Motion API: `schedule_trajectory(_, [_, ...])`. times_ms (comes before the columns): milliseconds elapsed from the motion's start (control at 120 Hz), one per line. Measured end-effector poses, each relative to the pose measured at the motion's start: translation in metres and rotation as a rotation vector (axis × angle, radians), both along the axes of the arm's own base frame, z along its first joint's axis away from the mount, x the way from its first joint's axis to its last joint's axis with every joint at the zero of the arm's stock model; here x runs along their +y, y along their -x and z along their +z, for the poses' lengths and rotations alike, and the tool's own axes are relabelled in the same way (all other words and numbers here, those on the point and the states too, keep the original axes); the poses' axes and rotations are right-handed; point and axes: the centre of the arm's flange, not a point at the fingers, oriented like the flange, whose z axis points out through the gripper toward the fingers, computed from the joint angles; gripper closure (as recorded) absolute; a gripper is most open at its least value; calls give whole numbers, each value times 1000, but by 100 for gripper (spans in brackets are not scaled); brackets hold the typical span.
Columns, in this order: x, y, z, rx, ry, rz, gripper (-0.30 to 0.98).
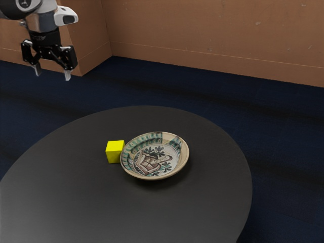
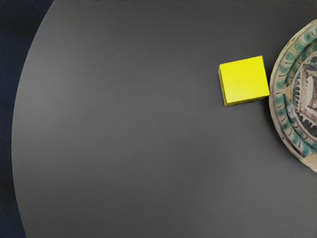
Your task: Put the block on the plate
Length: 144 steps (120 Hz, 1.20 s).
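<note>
Claw (image 1: 52,73) spread wide, yellow block (image 1: 114,151) well below it, just beside plate (image 1: 155,158)

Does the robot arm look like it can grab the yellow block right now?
Probably yes: the end effector is open and empty, and nothing sits on the yellow block. The patterned plate right beside it might crowd one side, though.

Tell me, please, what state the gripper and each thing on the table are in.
Black two-finger gripper: open, holding nothing, raised.
Yellow cube-shaped block: resting flat on the table, close beside the plate, not on it.
Round, patterned ceramic plate: face up, empty.
</note>
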Motion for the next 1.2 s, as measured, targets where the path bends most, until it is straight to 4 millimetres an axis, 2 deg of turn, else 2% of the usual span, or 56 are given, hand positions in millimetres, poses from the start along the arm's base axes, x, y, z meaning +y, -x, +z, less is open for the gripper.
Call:
schedule_trajectory(200, [-2,0,-7,6,0,26,0])
schedule_trajectory(367, [-5,2,-66,116,12,40,0])
schedule_trajectory(450, [-8,0,-109,152,39,1,0])
schedule_trajectory(492, [-6,-4,-124,153,53,-46,0])
schedule_trajectory(550, [-9,-6,-134,141,82,-119,0])
schedule_trajectory(692, [-26,-22,-178,178,125,-311,0])
schedule_trajectory(883, [-36,-38,-227,228,150,-588,0])
schedule_trajectory(942, [-31,-43,-240,234,155,-651,0])
schedule_trajectory(1067, [0,-52,-258,224,159,-758,0])
schedule_trajectory(1200, [0,-75,-287,241,168,-897,0])
